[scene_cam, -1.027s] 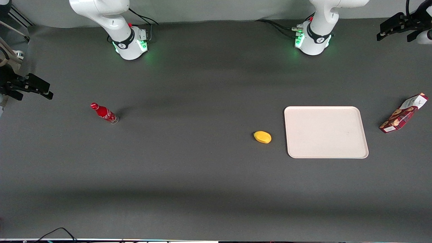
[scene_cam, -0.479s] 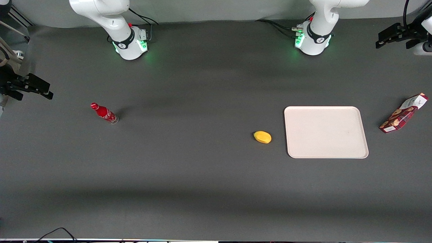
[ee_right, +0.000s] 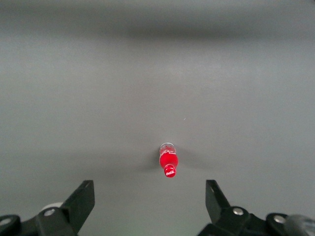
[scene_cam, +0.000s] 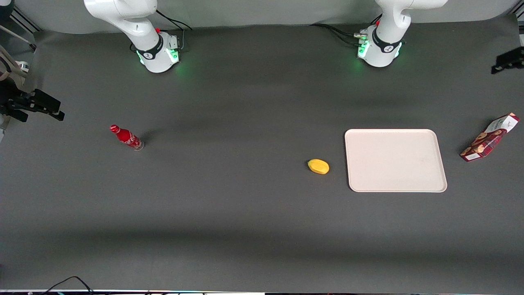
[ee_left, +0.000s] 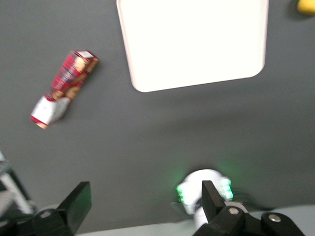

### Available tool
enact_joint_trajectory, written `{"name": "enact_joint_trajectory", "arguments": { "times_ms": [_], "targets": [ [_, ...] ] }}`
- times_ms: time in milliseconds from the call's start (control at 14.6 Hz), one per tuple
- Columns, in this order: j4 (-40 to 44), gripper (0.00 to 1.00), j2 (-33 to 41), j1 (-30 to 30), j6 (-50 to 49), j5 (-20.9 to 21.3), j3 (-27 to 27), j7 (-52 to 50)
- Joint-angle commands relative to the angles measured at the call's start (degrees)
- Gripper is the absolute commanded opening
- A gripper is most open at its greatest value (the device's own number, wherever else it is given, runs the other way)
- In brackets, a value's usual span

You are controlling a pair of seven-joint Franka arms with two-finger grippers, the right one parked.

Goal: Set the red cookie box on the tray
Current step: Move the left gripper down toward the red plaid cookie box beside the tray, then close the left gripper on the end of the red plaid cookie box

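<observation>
the cream-white tray (scene_cam: 395, 160) lies flat on the dark grey surface (scene_cam: 229, 213) and serves as the landmark. the red cookie box (scene_cam: 489, 137) rests on the surface just beside the tray, toward the working arm's end, its white end panel angled away from the camera. a yellow lemon-like fruit (scene_cam: 318, 166) sits just beside the tray toward the parked arm's end. the red soda bottle (scene_cam: 126, 137) lies much farther that way. the hand (scene_cam: 507, 63) shows only as a dark shape at the picture's edge, farther from the camera than the box.

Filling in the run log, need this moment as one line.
phase: approach | gripper: open, high above table, holding nothing | red cookie box: on table beside tray, untouched | tray: bare | lemon: beside tray
</observation>
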State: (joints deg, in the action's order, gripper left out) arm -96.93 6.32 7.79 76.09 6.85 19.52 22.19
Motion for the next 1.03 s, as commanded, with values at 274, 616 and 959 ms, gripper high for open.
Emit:
{"name": "enact_joint_trajectory", "arguments": {
  "times_ms": [274,616,959],
  "targets": [
    [7.6,1.00,-21.7,-2.2,11.9,1.0,13.6,37.4],
    [-1.9,1.00,-29.8,-5.5,29.6,-7.5,18.5,55.0],
    [-10.9,1.00,-36.3,-6.9,44.9,-17.9,19.1,67.6]
  ]
}}
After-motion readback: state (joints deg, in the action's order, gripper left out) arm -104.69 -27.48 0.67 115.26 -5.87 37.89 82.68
